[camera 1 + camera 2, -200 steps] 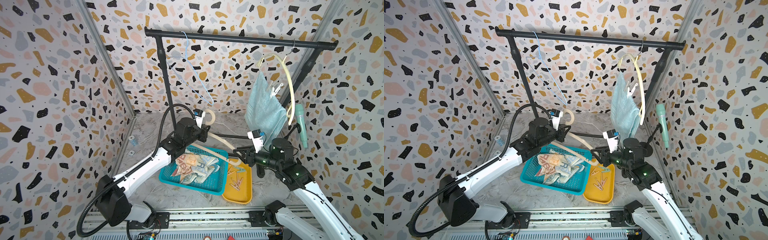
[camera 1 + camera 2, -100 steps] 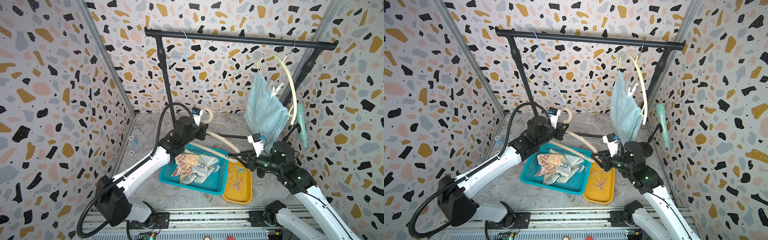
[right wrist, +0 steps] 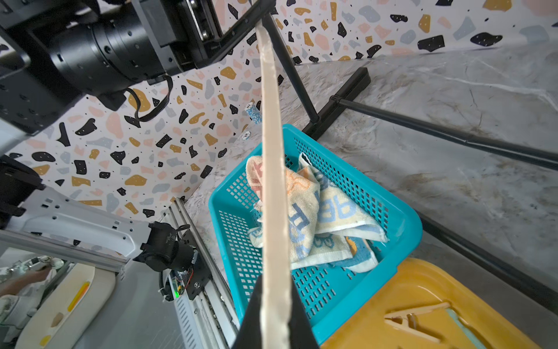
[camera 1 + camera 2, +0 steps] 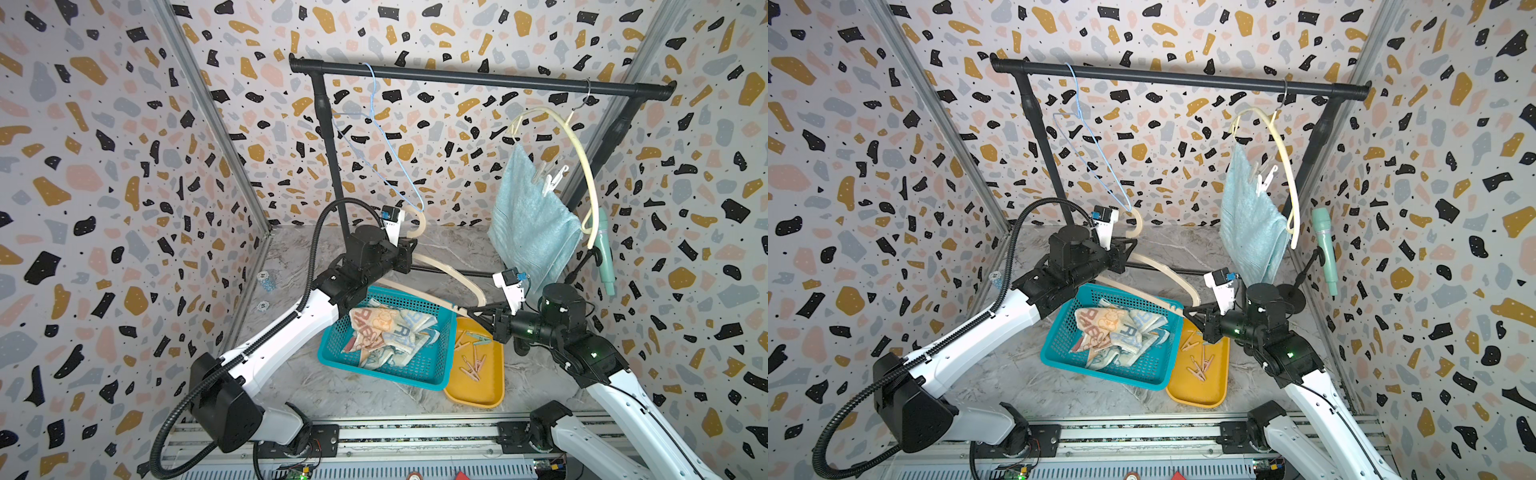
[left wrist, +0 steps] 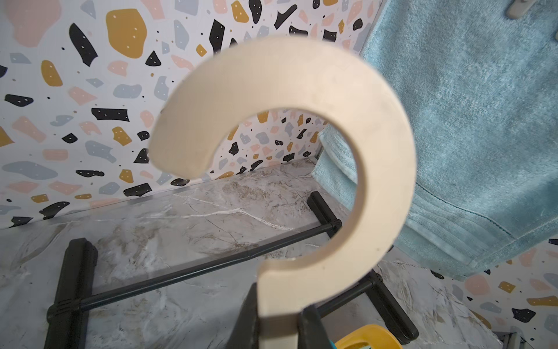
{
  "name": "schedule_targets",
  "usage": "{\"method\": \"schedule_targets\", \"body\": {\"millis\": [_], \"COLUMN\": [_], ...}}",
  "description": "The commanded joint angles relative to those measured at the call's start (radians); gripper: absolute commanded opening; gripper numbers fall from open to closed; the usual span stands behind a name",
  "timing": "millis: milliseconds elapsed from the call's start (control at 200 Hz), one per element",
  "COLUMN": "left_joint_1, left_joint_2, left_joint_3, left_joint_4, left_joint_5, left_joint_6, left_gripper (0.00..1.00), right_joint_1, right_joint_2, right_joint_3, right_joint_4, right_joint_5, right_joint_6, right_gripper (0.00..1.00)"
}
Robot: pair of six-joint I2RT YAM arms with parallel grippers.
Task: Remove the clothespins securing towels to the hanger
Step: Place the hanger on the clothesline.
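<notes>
A bare cream hanger (image 4: 453, 270) (image 4: 1167, 270) hangs between my two arms above the teal basket (image 4: 382, 374). My left gripper (image 4: 409, 249) (image 5: 279, 317) is shut on the neck below its hook (image 5: 377, 151). My right gripper (image 4: 469, 309) (image 3: 276, 311) is shut on the end of its arm (image 3: 270, 121). On the rail, a second cream hanger (image 4: 582, 158) carries the light-blue towel (image 4: 528, 224) (image 4: 1250, 224), pinned by pale clothespins (image 4: 550, 183) (image 4: 1264, 180). Two patterned towels (image 4: 386, 328) (image 3: 317, 211) lie crumpled in the basket.
A yellow tray (image 4: 478, 395) right of the basket holds several loose clothespins (image 4: 471, 365). An empty blue wire hanger (image 4: 386, 141) hangs on the black rail (image 4: 457, 77). The rack's base bar (image 5: 181, 272) crosses the floor. A mint-green stick-like object (image 4: 604, 253) stands by the right wall.
My right gripper has dropped a little, moved slightly toward the front and closed on the end of the bare hanger's arm. The left gripper keeps its hold on the neck.
</notes>
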Motion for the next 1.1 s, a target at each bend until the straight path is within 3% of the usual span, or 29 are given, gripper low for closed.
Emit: {"method": "schedule_targets", "body": {"millis": [0,390,441,471,561,591,1096], "left_joint_1": [0.006,0.006,0.006,0.006,0.006,0.006,0.007], "left_joint_2": [-0.005,-0.015,-0.014,-0.013,-0.02,-0.025,-0.197], "left_joint_3": [0.028,0.022,0.026,0.03,0.038,0.042,0.042], "left_joint_4": [0.04,0.022,0.013,0.006,-0.003,-0.005,-0.059], "left_joint_5": [0.008,0.001,-0.003,-0.009,-0.015,-0.018,-0.093], "left_joint_6": [-0.018,-0.017,-0.018,-0.02,-0.017,-0.016,0.038], "left_gripper": [0.0,0.0,0.36,0.51,0.75,0.79,0.86], "right_joint_1": [0.0,0.0,0.0,0.0,0.0,0.0,0.0], "right_joint_2": [-0.005,-0.008,-0.012,-0.014,-0.023,-0.026,0.026], "right_joint_3": [0.014,0.05,0.064,0.078,0.144,0.172,0.662], "right_joint_4": [0.01,0.008,-0.005,-0.018,-0.067,-0.085,-0.372], "right_joint_5": [-0.004,0.028,0.047,0.07,0.132,0.153,0.46], "right_joint_6": [-0.001,-0.006,-0.01,-0.018,-0.044,-0.052,-0.199], "right_gripper": [0.0,0.0,0.0,0.0,0.0,0.0,0.0]}}
